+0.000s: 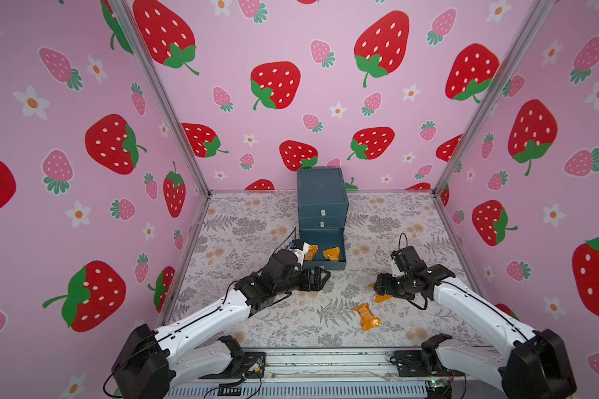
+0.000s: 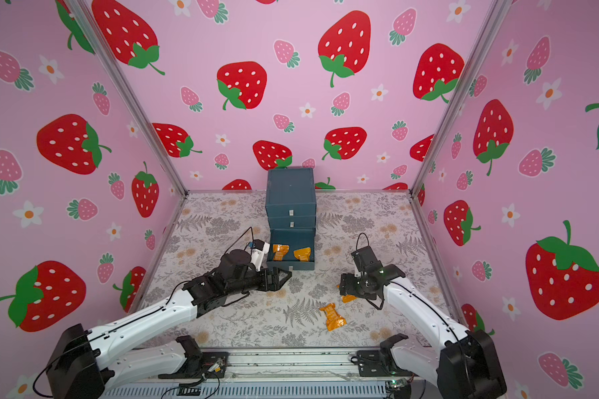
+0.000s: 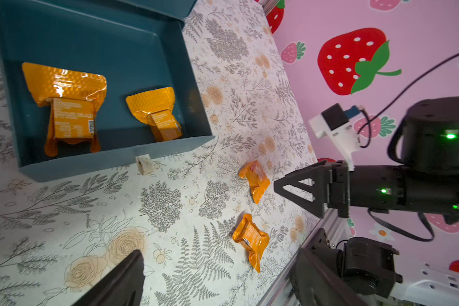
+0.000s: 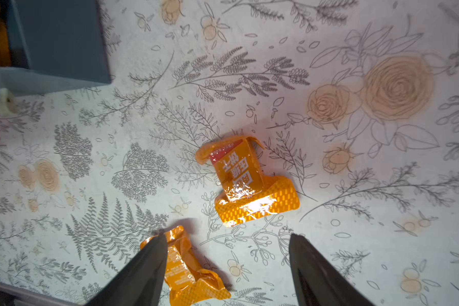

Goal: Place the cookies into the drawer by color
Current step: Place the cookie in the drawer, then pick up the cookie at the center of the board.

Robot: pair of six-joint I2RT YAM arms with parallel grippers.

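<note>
The drawer [image 1: 322, 193] [image 2: 291, 193] stands at the back with its bottom tray [image 3: 117, 159] pulled out. Two orange cookies [image 3: 64, 106] [image 3: 157, 114] lie in that tray. Two more orange cookies [image 1: 367, 316] [image 1: 381, 297] lie on the table. My left gripper [image 1: 322, 278] [image 3: 217, 280] hovers open and empty just in front of the open tray. My right gripper [image 1: 377, 286] [image 4: 227, 238] is open low over the table; one cookie [image 4: 188, 273] lies below and clear of the fingers, and another cookie [image 4: 244, 182] lies just beyond the tips.
A white pull tab [image 3: 143, 164] sticks out of the tray's front. The two upper drawers [image 1: 322, 216] are closed. Pink strawberry walls enclose the floral table [image 1: 256, 311] on three sides, and a metal rail [image 1: 325, 362] runs along its front edge.
</note>
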